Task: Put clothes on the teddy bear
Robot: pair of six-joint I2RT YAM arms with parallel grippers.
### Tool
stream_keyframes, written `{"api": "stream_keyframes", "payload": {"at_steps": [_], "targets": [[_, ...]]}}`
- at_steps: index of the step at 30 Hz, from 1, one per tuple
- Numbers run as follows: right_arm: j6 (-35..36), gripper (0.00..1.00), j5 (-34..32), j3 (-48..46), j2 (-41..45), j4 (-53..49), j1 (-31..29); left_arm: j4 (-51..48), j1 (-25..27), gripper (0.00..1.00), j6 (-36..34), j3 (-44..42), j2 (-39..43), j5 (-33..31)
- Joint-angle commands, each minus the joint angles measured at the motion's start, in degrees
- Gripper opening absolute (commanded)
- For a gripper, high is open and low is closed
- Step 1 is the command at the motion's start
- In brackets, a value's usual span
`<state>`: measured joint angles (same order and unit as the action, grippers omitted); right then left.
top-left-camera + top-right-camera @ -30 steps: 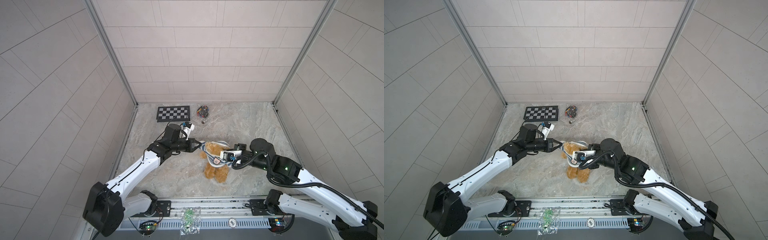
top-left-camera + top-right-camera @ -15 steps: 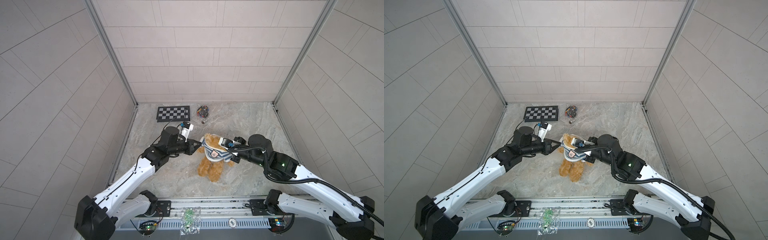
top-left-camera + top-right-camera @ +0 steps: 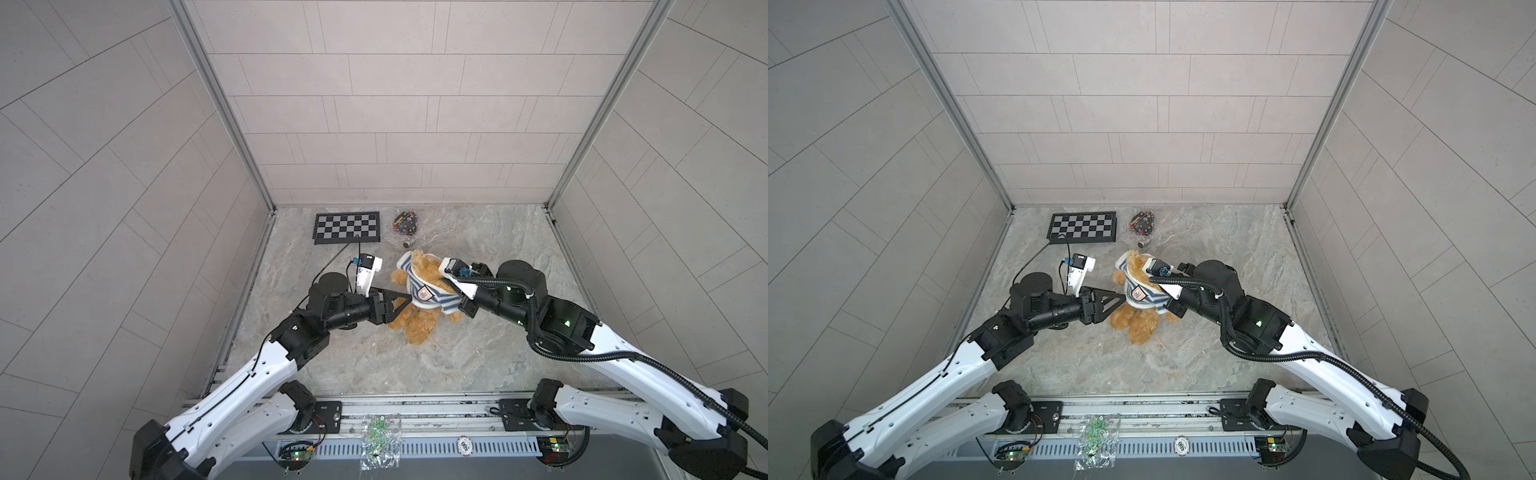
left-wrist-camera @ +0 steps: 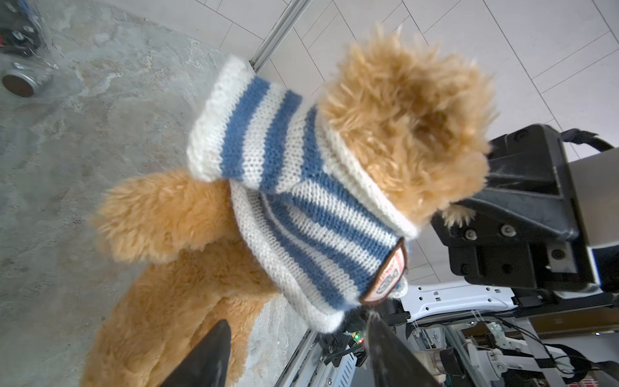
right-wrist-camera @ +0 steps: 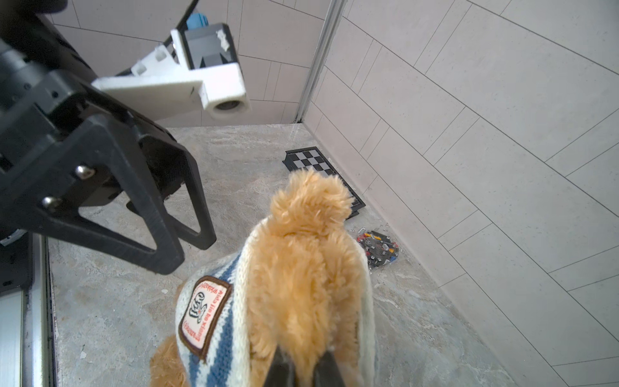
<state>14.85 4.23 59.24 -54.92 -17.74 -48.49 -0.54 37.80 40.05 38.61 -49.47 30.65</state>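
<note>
1. Teddy bear (image 3: 417, 328) (image 3: 1138, 324) is seen near the middle of the frame in both top views. It is on the marbled surface (image 3: 490, 345) between the two arms, with its legs toward the lower edge. A striped shirt (image 3: 430, 295) in blue and white is bunched around its neck and chest. The left claw (image 3: 405, 304) is held open just left of the bear, at the shirt's hem; contact cannot be told. A checkerboard (image 3: 347, 226) and a bag of small parts (image 3: 406, 221) are seen higher up, by the back wall.
2. In the left wrist view the centre is filled by the teddy bear, its head at the upper right rising out of the collar. An empty sleeve (image 4: 231, 124) is seen at the upper middle, with a bare furry arm (image 4: 160, 214) below it. The left claw's fingers (image 4: 211, 355) are spread apart at the lower edge, and nothing is gripped.
3. In the right wrist view the right claw (image 5: 301, 365) is seen at the lower edge, closed on the fur of the bear's head. The chest patch (image 5: 204, 313) is shown at the lower left. The open left claw is seen at the upper left.
</note>
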Motion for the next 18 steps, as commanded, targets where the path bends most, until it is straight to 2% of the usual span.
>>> {"api": "stream_keyframes", "payload": {"at_steps": [1,7,13,18], "targets": [[-2.26,0.00,0.41,1.75,0.05,3.52,-0.26,8.04,0.91,0.64,3.78,-1.32,-1.05,-0.94],[-3.02,0.00,0.52,1.93,-0.35,3.94,-0.26,10.90,1.10,0.48,5.11,-1.43,-2.73,-2.27],[-4.98,0.00,-0.83,1.51,-0.92,5.11,-0.25,13.07,1.86,0.21,6.52,-2.29,-4.22,-2.31],[-6.33,0.00,-1.97,1.57,-1.79,5.70,-0.29,14.97,2.70,0.13,7.69,-2.92,-5.23,-2.44]]}}
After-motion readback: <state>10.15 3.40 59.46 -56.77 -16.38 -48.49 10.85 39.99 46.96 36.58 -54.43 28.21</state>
